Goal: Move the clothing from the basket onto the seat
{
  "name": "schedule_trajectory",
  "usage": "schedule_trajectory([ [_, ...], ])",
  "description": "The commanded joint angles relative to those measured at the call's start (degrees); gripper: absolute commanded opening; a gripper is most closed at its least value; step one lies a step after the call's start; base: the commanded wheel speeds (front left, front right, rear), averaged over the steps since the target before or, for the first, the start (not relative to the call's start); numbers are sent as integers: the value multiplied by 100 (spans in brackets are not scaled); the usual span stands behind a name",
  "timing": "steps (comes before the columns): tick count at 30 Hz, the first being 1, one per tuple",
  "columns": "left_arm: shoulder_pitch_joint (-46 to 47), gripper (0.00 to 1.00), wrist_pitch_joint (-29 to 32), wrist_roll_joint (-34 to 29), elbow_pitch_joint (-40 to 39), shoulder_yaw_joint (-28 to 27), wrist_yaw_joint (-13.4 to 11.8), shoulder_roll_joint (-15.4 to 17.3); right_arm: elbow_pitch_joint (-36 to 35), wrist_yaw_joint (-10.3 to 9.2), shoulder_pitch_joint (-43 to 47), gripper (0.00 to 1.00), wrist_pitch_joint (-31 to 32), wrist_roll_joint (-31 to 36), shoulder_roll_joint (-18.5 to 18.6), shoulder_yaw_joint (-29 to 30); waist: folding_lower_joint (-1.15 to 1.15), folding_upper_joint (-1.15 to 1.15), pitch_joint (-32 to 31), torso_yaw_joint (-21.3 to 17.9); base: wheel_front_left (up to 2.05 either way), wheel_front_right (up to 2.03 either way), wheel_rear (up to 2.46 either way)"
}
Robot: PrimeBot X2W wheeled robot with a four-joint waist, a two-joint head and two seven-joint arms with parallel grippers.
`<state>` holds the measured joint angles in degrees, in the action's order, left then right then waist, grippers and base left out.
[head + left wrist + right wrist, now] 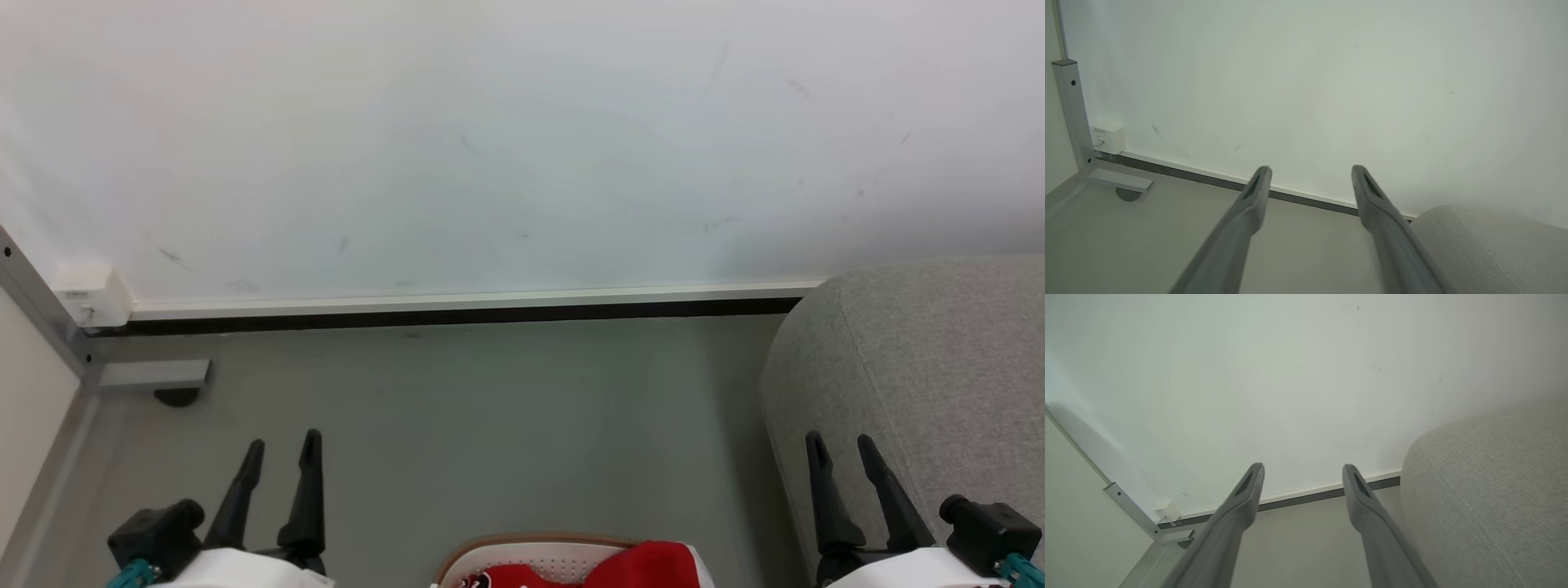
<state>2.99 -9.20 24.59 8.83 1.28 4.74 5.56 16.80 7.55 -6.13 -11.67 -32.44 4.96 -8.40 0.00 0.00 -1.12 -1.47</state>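
The clothing (645, 563) lies heaped in the basket (539, 540) at the very bottom edge of the head view, between the robot's 2 arms. A bright-red fold and a strip with white marking show above the tan rim; the rest is cut off by the frame. The seat (922, 367) stands to the robot's right, its rounded grey corner just beside the right gripper (838, 438). The left gripper (284, 441) hangs over bare floor (490, 408) on the other side of the basket.

Both grippers are empty, and each has its 2 fingers spread apart, pointing toward the wall (522, 147). The wrist views show the same gap between the fingers, with nothing in it.

The garments look soft, light and limp, so they will likely sag and drape from whatever point is pinched, and one piece may drag another along. They are not fragile, and fabric should sit firmly between the pads.

The best hold is probably the raised red hump toward the basket's right side. A thick bunched fold there would give more grip than a single thin edge. The lift would need to go high enough for trailing cloth to clear the rim before it swings across to the seat.
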Motion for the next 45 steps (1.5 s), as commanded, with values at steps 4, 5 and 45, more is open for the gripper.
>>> schedule_trajectory([
  [4,-36,100,-116,-347,-50,33,-12,68,20,-8,-113,100,-65,339,-27,54,0,0,-15,-9,0,0,0],
  [5,-39,100,-129,-407,-54,40,-17,71,23,-8,-113,100,-75,393,-33,60,0,0,-19,-11,0,0,0],
  [45,-163,100,-578,-2182,-207,115,-3,14,31,-12,-72,100,-341,1884,-210,244,0,0,-121,-56,0,0,0],
])
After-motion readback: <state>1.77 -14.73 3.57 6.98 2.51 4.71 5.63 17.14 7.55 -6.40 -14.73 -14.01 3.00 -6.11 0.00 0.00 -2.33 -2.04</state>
